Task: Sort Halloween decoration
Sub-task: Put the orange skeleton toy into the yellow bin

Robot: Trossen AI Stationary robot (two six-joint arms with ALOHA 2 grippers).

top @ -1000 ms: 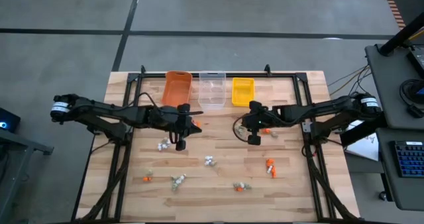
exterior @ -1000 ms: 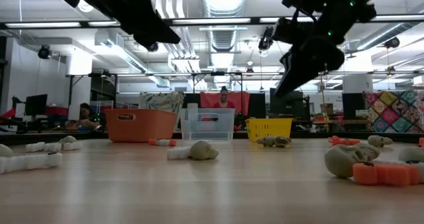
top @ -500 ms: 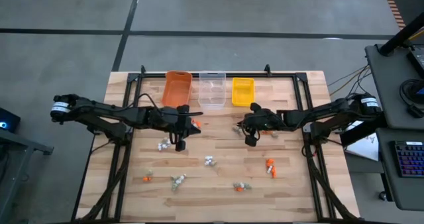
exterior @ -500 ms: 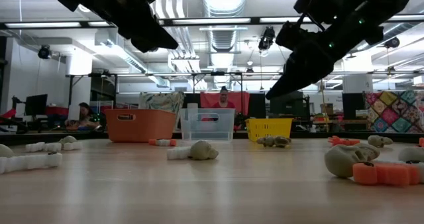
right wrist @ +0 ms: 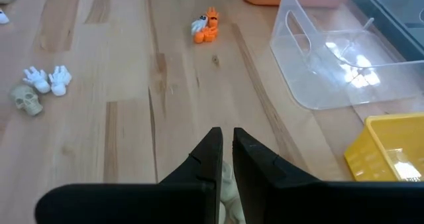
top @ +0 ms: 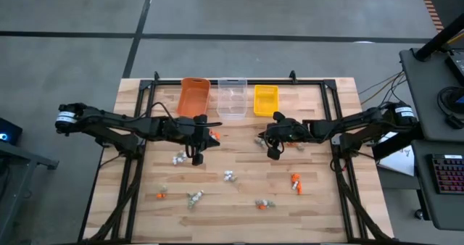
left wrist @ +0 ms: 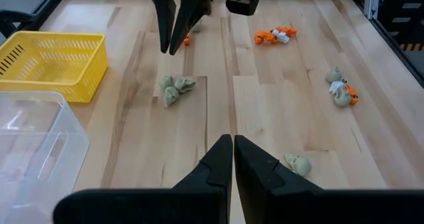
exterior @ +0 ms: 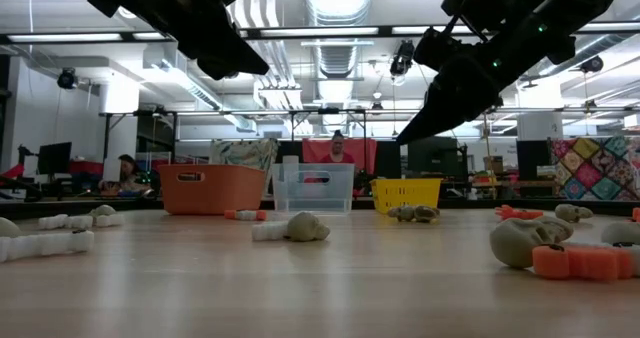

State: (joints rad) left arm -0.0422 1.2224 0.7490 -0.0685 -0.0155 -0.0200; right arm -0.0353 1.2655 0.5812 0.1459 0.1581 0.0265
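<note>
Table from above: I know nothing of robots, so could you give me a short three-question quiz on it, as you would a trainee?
1. True or false: the yellow bin stands between the other two bins.
2. The left hand is: A open, B shut, C gripping a bin.
3. How many bins stand on the table?
Key: 1 false, the clear bin is in the middle; 2 B; 3 three.

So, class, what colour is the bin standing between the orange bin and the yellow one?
Clear bin, see-through; the right wrist view shows it best.
</note>
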